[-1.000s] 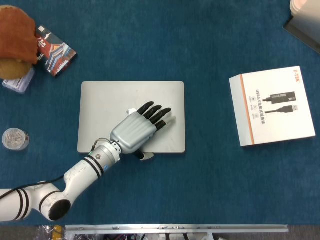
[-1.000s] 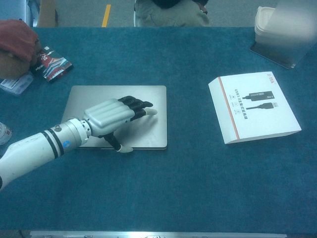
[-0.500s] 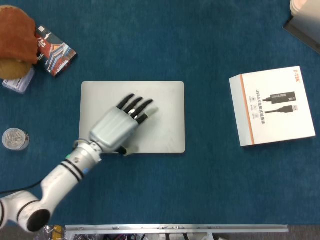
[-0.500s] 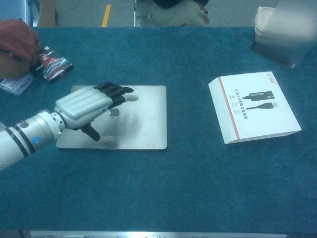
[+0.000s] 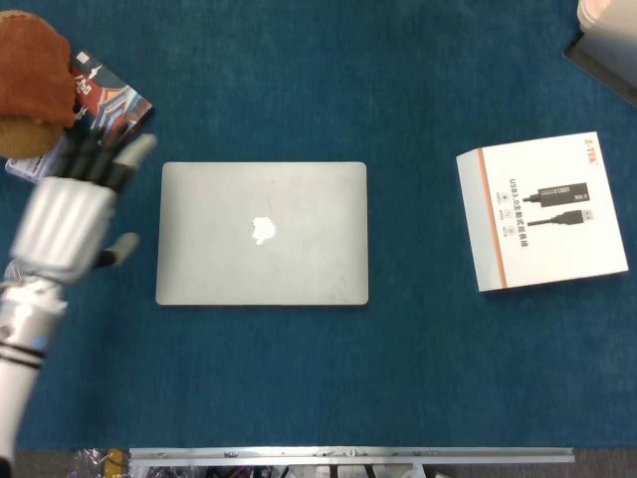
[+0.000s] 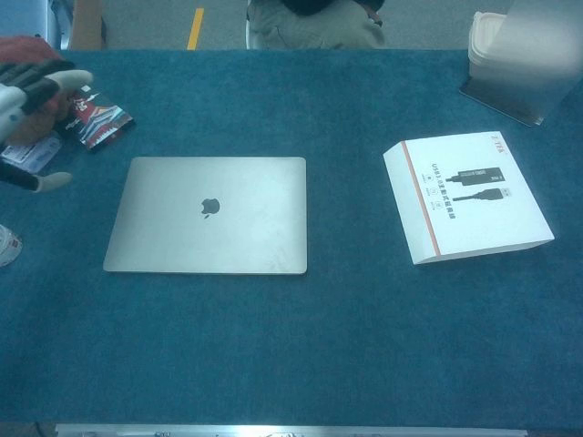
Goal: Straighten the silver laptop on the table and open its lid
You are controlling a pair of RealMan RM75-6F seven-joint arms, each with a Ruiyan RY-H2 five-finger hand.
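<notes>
The silver laptop point(image 5: 262, 233) point(image 6: 209, 226) lies flat and closed on the blue table, its edges square to the table front, logo showing on the lid. My left hand point(image 5: 72, 214) point(image 6: 27, 100) hangs at the far left, off the laptop and raised above the table. Its fingers are spread and it holds nothing. My right hand does not show in either view.
A white USB-cable box point(image 5: 541, 210) point(image 6: 466, 196) lies to the right of the laptop. At far left are a printed packet point(image 5: 111, 105), a brown-orange object point(image 5: 30, 70), a clear case and a small round container point(image 5: 8, 261). A dark tray with a white tub point(image 6: 515, 55) sits at the back right.
My left hand has lifted off the laptop lid and swung left, clear of the laptop. The laptop stays closed in the same place.
</notes>
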